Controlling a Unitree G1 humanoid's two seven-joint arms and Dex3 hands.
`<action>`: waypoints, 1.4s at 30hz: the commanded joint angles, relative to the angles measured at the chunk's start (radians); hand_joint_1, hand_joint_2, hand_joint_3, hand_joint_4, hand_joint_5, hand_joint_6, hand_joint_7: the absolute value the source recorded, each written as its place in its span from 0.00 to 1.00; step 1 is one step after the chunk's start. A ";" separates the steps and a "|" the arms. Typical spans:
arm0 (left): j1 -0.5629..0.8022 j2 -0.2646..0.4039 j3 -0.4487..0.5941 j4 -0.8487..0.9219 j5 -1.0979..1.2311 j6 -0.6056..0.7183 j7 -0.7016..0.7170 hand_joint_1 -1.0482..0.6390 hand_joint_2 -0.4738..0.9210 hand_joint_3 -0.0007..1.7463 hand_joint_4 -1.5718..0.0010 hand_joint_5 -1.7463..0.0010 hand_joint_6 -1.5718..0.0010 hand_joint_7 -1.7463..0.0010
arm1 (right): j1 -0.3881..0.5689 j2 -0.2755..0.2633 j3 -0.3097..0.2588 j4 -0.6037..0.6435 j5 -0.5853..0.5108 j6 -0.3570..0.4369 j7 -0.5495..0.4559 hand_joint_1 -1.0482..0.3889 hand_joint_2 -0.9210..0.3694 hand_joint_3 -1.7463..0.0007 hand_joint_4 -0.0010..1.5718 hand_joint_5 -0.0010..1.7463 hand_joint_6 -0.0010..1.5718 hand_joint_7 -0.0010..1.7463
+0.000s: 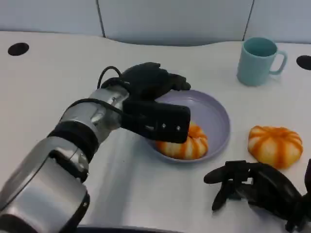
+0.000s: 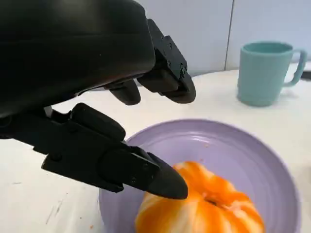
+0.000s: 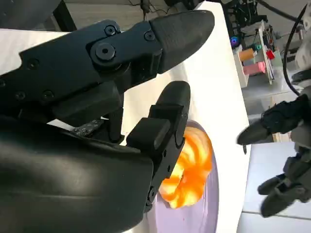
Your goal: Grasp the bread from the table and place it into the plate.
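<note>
The left hand point(image 1: 148, 92) hangs over the 9 o'clock edge of the purple plate point(image 1: 214, 114) in the middle of the white bench point(image 1: 58, 68). Its fingers point(image 2: 141, 170) are spread apart and hold nothing. In the left wrist view they sit just above the bread and do not squeeze it. One orange and white bread point(image 1: 187, 143) lies inside the plate, at the plate's 6 o'clock side. A second orange bread point(image 1: 274, 145) sits on the bench at 3 o'clock from the plate, a little apart from it. A light blue mug point(image 1: 257, 60) stands upright at 1 o'clock from the plate, with its handle pointing right. The right hand point(image 1: 257, 189) rests low at 5 o'clock from the plate, near the second bread but not touching it. Its fingers point(image 1: 228, 177) are apart and hold nothing.
</note>
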 commanded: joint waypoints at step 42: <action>1.117 0.073 0.603 -0.982 -1.022 -0.023 -0.533 0.23 1.00 0.12 0.84 0.08 0.78 0.44 | -0.009 -0.006 -0.023 0.086 0.000 0.027 -0.008 0.42 0.00 0.94 0.48 0.60 0.55 0.26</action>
